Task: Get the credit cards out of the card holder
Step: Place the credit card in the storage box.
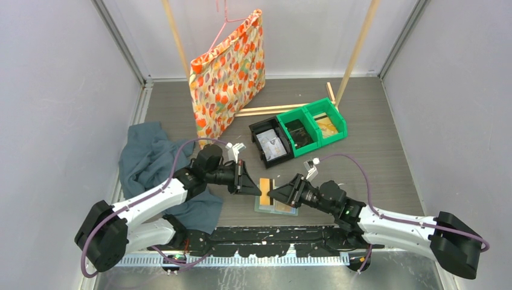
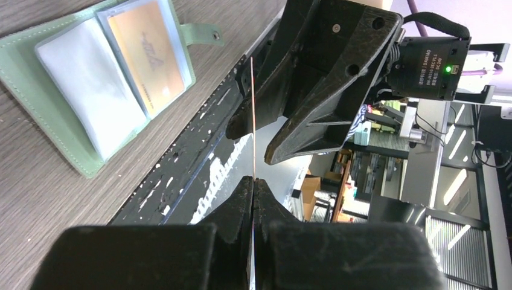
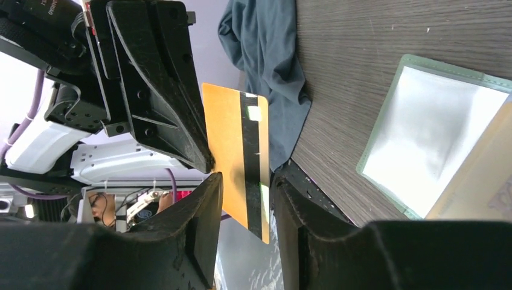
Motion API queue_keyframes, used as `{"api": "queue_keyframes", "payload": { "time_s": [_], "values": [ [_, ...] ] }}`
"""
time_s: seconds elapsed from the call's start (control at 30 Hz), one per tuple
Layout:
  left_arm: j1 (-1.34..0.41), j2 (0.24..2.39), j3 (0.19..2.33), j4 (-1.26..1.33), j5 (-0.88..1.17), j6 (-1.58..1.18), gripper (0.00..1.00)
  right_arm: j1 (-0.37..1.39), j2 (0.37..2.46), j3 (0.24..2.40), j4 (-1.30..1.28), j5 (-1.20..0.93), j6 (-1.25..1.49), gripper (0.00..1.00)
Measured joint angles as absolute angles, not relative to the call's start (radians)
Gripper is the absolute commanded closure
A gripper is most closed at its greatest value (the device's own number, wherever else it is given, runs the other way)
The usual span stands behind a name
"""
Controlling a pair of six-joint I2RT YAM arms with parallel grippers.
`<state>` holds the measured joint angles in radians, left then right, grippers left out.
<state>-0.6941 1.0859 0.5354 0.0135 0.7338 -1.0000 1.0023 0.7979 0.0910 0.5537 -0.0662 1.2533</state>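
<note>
In the top view the card holder lies mostly hidden under the left gripper and the right gripper. Only its lower part shows. What fills the green bins right of centre is too small to tell.

The left wrist view shows the credit card edge-on, a thin line with its face unseen. The holder runs off the upper left edge.

In the right wrist view the right edge cuts the holder. The card's lower corner shows between the right gripper's fingers, and whether they touch it cannot be told.
</note>
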Motion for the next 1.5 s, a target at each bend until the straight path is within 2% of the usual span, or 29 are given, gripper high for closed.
{"api": "queue_keyframes", "payload": {
  "time_s": [0.07, 0.1, 0.17, 0.2, 0.27, 0.43, 0.5, 0.57, 0.73, 0.87, 1.0, 1.27, 1.5],
  "values": [
    [-0.694, 1.089, 0.534, 0.032, 0.745, -1.015, 1.00, 1.002, 0.798, 0.091, 0.562, -0.071, 1.253, 0.67],
    [-0.693, 1.090, 0.533, 0.041, 0.750, -1.019, 0.99, 1.002, 0.800, 0.091, 0.568, -0.074, 1.253, 0.74],
    [-0.693, 1.091, 0.530, 0.057, 0.758, -1.024, 0.99, 1.002, 0.809, 0.091, 0.582, -0.080, 1.250, 0.98],
    [-0.693, 1.091, 0.529, 0.057, 0.760, -1.023, 0.99, 1.002, 0.812, 0.091, 0.584, -0.081, 1.246, 0.99],
    [-0.680, 1.092, 0.516, 0.047, 0.746, -1.022, 0.96, 1.001, 0.816, 0.091, 0.614, -0.081, 1.260, 0.99],
    [-0.682, 1.093, 0.533, -0.023, 0.730, -0.988, 0.59, 1.002, 0.786, 0.104, 0.556, -0.072, 1.246, 0.99],
    [-0.686, 1.093, 0.579, -0.118, 0.691, -0.940, 0.53, 1.002, 0.728, 0.152, 0.407, -0.027, 1.216, 0.99],
    [-0.687, 1.089, 0.636, -0.222, 0.631, -0.896, 0.51, 1.002, 0.676, 0.244, 0.207, 0.050, 1.178, 1.00],
    [-0.687, 1.041, 0.728, -0.407, 0.454, -0.819, 0.51, 0.966, 0.680, 0.660, -0.301, 0.347, 1.113, 1.00],
    [-0.687, 0.997, 0.730, -0.487, 0.358, -0.798, 0.52, 0.867, 0.833, 1.013, -0.668, 0.600, 1.057, 0.99],
    [-0.687, 0.989, 0.729, -0.527, 0.315, -0.786, 0.53, 0.692, 1.060, 1.265, -0.930, 0.763, 0.988, 0.99],
    [-0.687, 0.979, 0.729, -0.561, 0.282, -0.771, 0.54, 0.418, 1.485, 1.519, -1.120, 0.799, 0.913, 0.99],
    [-0.687, 0.979, 0.729, -0.578, 0.274, -0.751, 0.56, 0.345, 1.763, 1.755, -1.194, 0.776, 0.973, 1.00]
  ]
}}
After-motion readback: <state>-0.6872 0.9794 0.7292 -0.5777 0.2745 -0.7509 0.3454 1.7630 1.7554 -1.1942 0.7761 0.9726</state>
